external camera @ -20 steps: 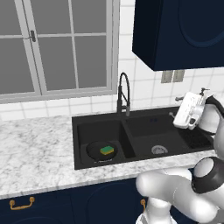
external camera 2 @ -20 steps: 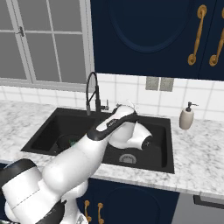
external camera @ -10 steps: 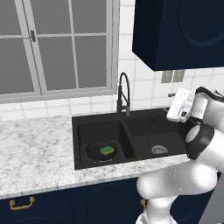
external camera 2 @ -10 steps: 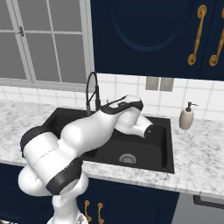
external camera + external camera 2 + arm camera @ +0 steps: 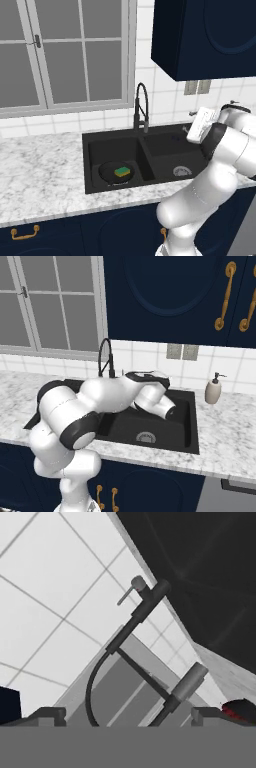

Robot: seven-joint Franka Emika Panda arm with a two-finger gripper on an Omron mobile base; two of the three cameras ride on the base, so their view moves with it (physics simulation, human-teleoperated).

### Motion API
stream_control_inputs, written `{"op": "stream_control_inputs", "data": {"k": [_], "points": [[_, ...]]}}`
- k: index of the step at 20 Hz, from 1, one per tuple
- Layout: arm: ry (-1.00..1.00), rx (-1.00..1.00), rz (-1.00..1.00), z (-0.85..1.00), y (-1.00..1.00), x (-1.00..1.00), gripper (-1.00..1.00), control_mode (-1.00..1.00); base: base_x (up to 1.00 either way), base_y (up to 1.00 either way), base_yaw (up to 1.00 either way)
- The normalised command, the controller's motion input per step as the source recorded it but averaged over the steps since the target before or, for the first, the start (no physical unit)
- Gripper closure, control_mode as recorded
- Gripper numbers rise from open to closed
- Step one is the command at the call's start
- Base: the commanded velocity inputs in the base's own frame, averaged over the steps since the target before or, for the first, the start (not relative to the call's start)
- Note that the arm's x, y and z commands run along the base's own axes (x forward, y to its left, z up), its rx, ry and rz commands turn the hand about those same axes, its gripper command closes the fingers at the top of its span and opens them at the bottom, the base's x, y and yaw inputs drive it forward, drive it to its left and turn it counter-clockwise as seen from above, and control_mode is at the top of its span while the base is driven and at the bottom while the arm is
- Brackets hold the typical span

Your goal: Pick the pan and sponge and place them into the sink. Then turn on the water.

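Left base view: the pan (image 5: 116, 173) lies in the left basin of the sink (image 5: 95, 145), with the sponge (image 5: 122, 172) resting on top of it. The right basin holds only its metal drain (image 5: 182, 171). The faucet (image 5: 141, 106) stands at the far rim of the sink, between the two basins. The arm's white hand hangs over the far right corner of the sink, to the right of the faucet and apart from it; the fingertips cannot be made out here.

Right base view: the arm arches over the sink, hiding most of the left basin. The faucet rises just behind the arm. A soap bottle (image 5: 213, 390) stands on the counter (image 5: 230, 431) at the sink's right.

Hand view: the gripper (image 5: 127, 716) stands wide open, one fingertip at each lower corner, holding nothing and touching nothing. The faucet lies ahead between the fingers, its lever (image 5: 131, 589) pointing toward the tiled wall.
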Motion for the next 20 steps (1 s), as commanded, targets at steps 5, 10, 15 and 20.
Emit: {"op": "stream_control_inputs", "data": {"k": [5,10,15,20], "points": [[-0.06,0.00,-0.06,-0.13,0.22,0.00,-1.00,-1.00,0.00,0.00,0.00],[0.01,0.03,-0.17,-0.21,0.20,0.09,-1.00,-1.00,0.00,0.00,0.00],[0.02,0.10,-0.24,-0.07,0.07,0.14,-1.00,-1.00,0.00,0.00,0.00],[0.01,0.18,-0.10,0.00,0.01,0.01,-1.00,-1.00,0.00,0.00,0.00]]}}
